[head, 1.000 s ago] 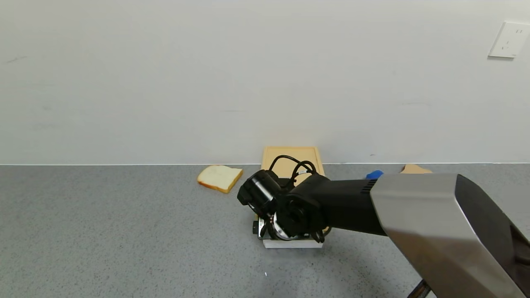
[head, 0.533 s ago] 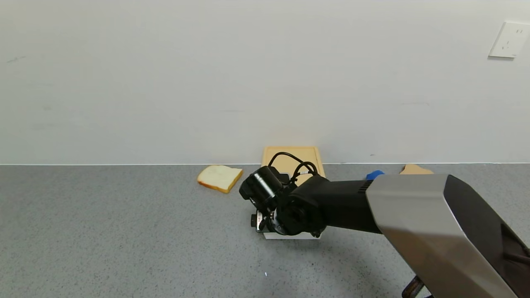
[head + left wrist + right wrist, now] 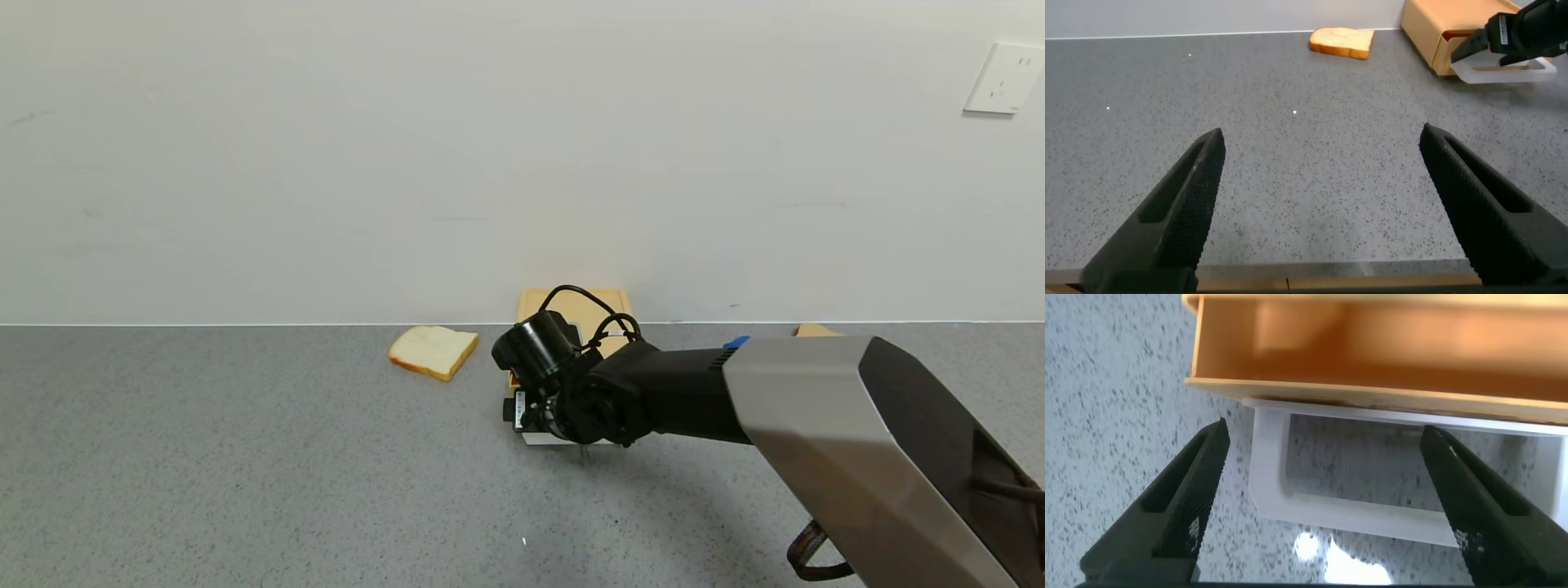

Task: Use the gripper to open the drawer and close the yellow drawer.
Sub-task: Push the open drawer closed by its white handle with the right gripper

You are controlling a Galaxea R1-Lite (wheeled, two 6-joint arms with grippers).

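The pale yellow drawer (image 3: 571, 302) lies flat against the wall, mostly hidden by my right arm. Its white loop handle (image 3: 540, 438) sticks out toward me. My right gripper (image 3: 563, 429) hangs over the handle, pointing down. In the right wrist view the right gripper (image 3: 1324, 431) is open. Its left finger stands left of the handle (image 3: 1372, 514), its right finger at the handle's loop, just before the drawer front (image 3: 1388, 343). My left gripper (image 3: 1322, 135) is open and empty over bare table near the front edge. It sees the drawer (image 3: 1425, 33) and the right gripper (image 3: 1507, 37) far off.
A bread slice (image 3: 433, 351) lies left of the drawer by the wall. A blue rolled cloth (image 3: 737, 342) and a tan bread piece (image 3: 812, 330) peek out behind my right arm. The grey speckled table (image 3: 245, 457) spreads left and front.
My right gripper has moved away from me toward the wall. The white handle has gone back with it, so the drawer front sits nearer the wall.
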